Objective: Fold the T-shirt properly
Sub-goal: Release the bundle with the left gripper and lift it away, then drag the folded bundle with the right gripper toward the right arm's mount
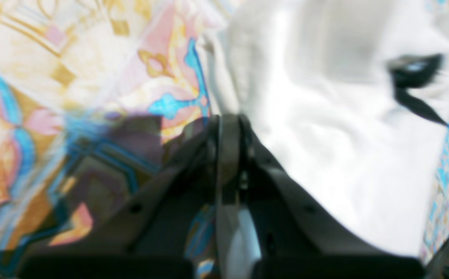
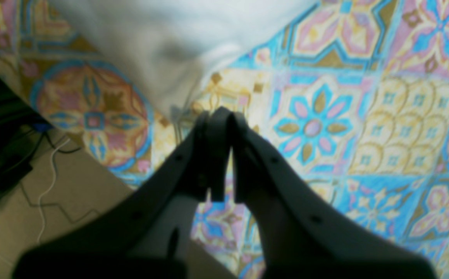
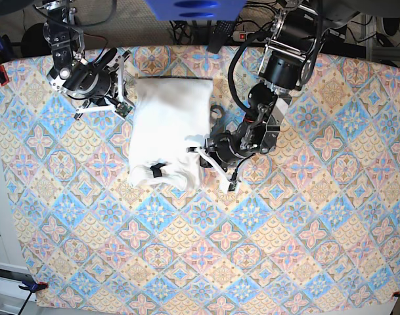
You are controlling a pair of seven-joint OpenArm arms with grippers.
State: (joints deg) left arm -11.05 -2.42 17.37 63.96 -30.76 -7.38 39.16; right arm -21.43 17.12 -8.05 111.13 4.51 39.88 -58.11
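Lying folded into a tall white rectangle, the T-shirt point(image 3: 168, 134) sits on the upper-middle part of the desk point(image 3: 305, 249), which is covered in a patterned cloth of blue, pink and yellow tiles. Its plain white side faces up, with none of the print showing. The top edge is fairly square, while the bottom edge is rumpled and uneven, and a small dark tag point(image 3: 157, 170) shows near the lower left.

In the base view the left arm reaches down from the top edge, bent at the elbow, so that the left end effector point(image 3: 201, 149) meets the lower right edge of the shirt. From the left wrist view its jaws are pressed together at the cloth's edge point(image 1: 230, 116); whether any fabric is pinched between them cannot be told through the blur.

On the other side, the right arm is drawn back near the top left corner of the desk. The right end effector point(image 3: 123, 84) points toward the shirt's upper left corner, just beside it. Its jaws are closed together with nothing between them point(image 2: 218, 114), hanging over the patterned cloth close to the white hem.
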